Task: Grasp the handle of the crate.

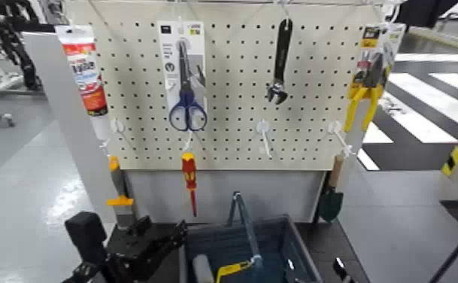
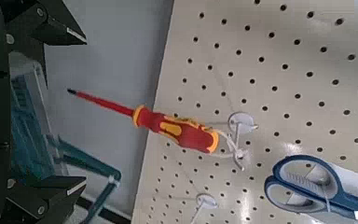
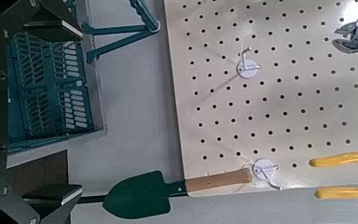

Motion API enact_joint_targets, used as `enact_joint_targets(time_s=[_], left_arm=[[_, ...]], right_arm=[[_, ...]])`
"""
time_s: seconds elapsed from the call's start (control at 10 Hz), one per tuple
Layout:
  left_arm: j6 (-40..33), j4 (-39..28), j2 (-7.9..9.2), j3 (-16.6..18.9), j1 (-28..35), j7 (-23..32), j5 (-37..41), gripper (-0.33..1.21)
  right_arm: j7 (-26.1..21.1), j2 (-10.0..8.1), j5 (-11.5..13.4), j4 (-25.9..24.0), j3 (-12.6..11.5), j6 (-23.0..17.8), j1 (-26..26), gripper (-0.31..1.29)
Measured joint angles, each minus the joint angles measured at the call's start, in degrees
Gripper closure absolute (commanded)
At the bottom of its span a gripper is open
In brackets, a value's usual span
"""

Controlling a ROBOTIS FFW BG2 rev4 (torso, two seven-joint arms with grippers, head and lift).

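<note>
Low at the head view's bottom left, the left gripper (image 1: 153, 244) sat just beside the crate's near-left corner, not touching the handle; in its own wrist view its dark fingers (image 2: 47, 28) stood apart, empty, framing open space; the right gripper (image 1: 342, 269) showed only as a dark tip at the bottom edge to the right of the crate, and in its wrist view its fingers (image 3: 51, 194) were likewise spread with nothing between them.

Outward from the left gripper, a red-and-yellow screwdriver (image 1: 189, 178) hung from the pegboard (image 1: 235, 83) just above and left of the handle's top; a caulk tube (image 1: 86, 75) hung at the board's left edge, blue-handled scissors (image 1: 187, 90) in a card near the middle, a black wrench (image 1: 280, 64) right of them, yellow-handled pliers (image 1: 367, 86) at the right edge; a small green trowel (image 1: 330, 197) with a wooden grip hung below the board's right corner, near the right arm's side; one white hook (image 1: 262, 129) stood bare along the lower row.

The crate (image 1: 295, 252) lay on the floor below the board, between the two grippers, dark blue-grey with slatted walls; the handle (image 1: 243, 222) rose from it as a thin upright bar, blue-grey, its top near the screwdriver's tip; a yellow item (image 1: 232, 269) and a pale cylinder (image 1: 201, 269) lay inside.
</note>
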Motion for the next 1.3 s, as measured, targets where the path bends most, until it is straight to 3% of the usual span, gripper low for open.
enact_joint_targets(time_s=[0.6, 1.0, 1.3], left_arm=[[10.9, 4.4, 1.46, -2.0, -5.9, -2.2, 25.0, 0.22], [17.5, 11.6, 2.05, -4.7, -11.2, -4.7, 39.4, 0.22], [22.6, 18.2, 1.52, -7.6, -16.3, -6.9, 48.5, 0.22]], right_arm=[[0.0, 0.01, -0.2, 0.0, 0.1, 0.2, 0.0, 0.15], [0.0, 0.1, -0.4, 0.1, 0.2, 0.1, 0.0, 0.15], [0.0, 0.14, -0.5, 0.1, 0.3, 0.0, 0.0, 0.15]])
